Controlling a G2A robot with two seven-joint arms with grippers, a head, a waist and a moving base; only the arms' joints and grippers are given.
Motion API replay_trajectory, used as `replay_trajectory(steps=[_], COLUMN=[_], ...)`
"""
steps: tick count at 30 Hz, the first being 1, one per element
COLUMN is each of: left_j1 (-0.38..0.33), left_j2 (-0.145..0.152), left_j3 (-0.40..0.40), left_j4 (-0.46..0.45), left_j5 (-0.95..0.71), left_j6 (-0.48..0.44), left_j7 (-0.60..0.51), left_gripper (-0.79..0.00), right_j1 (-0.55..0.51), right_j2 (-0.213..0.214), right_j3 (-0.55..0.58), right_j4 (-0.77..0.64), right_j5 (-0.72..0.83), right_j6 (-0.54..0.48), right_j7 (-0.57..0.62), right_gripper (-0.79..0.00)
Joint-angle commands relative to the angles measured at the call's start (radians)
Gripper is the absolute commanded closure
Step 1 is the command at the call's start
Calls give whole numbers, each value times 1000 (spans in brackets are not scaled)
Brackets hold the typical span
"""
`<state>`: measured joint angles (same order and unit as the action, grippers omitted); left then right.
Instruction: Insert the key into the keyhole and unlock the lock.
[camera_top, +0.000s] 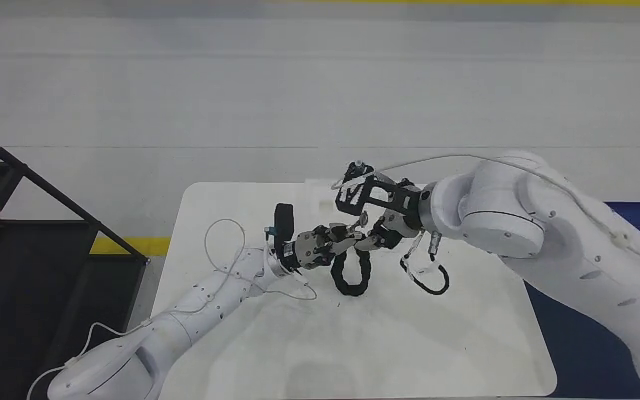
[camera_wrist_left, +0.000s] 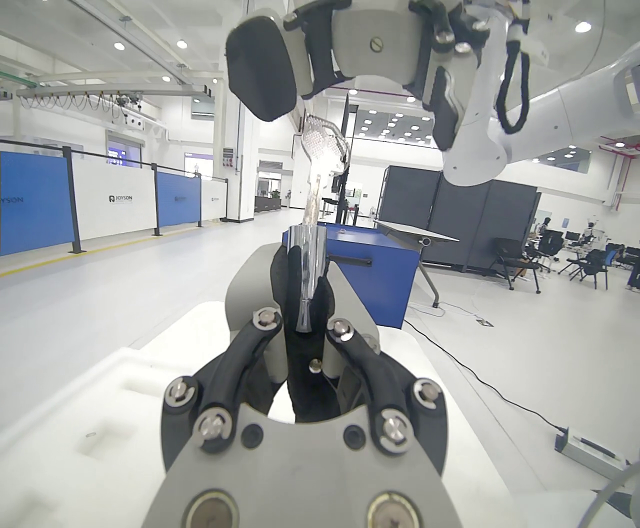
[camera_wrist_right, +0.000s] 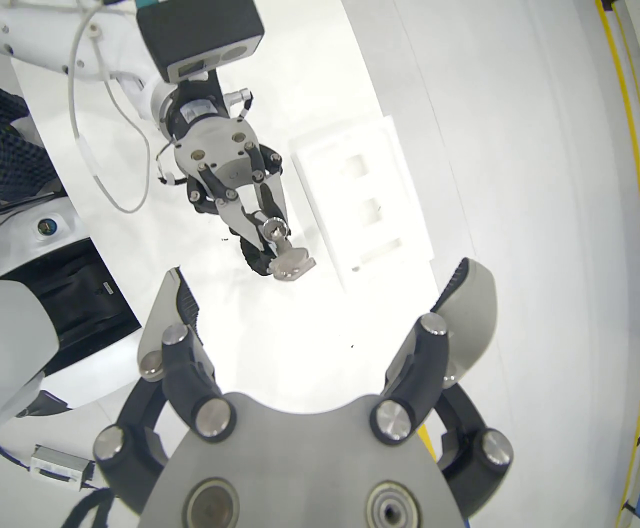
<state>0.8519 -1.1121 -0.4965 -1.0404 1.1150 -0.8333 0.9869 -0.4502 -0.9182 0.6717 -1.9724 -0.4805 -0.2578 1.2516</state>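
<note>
My left gripper (camera_wrist_left: 305, 280) is shut on the chrome cylinder of the lock (camera_wrist_left: 309, 270), held above the table. The silver key (camera_wrist_left: 324, 150) sticks out of the cylinder's end, its blade in the keyhole. My right gripper (camera_wrist_left: 350, 95) is open, its black pads still short of the key's head and neither touching it. In the right wrist view the right gripper (camera_wrist_right: 320, 295) faces the key (camera_wrist_right: 292, 264) and lock cylinder (camera_wrist_right: 274, 229) held by the left gripper (camera_wrist_right: 262, 220). From above, the lock's black cable loop (camera_top: 350, 278) hangs below both grippers.
A white foam tray (camera_wrist_right: 385, 150) with rectangular recesses lies on the white table (camera_top: 450, 340) beyond the grippers. A black frame (camera_top: 60, 210) stands off the table's left side. Loose cables trail from both wrists.
</note>
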Motion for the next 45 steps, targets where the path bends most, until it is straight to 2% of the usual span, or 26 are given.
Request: replay_trajectory(steps=[1, 9, 13, 28, 31, 33, 37, 45], left_j1=[5, 33, 41, 49, 49, 46, 48, 49], left_j2=[6, 24, 25, -8, -17, -23, -32, -47], left_j3=[-12, -57, -75, -108, -112, -116, -126, -144], left_j4=[-9, -67, -78, -59, -42, -30, -18, -19], left_j5=[-4, -14, -21, -39, -51, -42, -34, -17], left_j6=[-21, -86, -113, -157, -166, -168, -166, -177], left_j7=[-21, -86, -113, -157, -166, -168, -167, -177], left_gripper=[0, 0, 0, 0, 0, 0, 0, 0], right_j1=[-50, -216, -280, -293, -302, -323, -372, -376], right_j2=[18, 76, 97, 98, 101, 102, 107, 99], right_j3=[34, 137, 201, 206, 229, 255, 261, 231], right_j4=[-17, -68, -65, -66, -75, -85, -83, -90], right_j5=[-9, -48, -68, -80, -167, -251, -381, -473], right_j6=[-57, -340, -461, -467, -483, -511, -565, -602], right_j7=[-25, -103, -211, -237, -279, -385, -468, -510], right_gripper=[-785, -785, -785, -785, -785, -785, -785, -785])
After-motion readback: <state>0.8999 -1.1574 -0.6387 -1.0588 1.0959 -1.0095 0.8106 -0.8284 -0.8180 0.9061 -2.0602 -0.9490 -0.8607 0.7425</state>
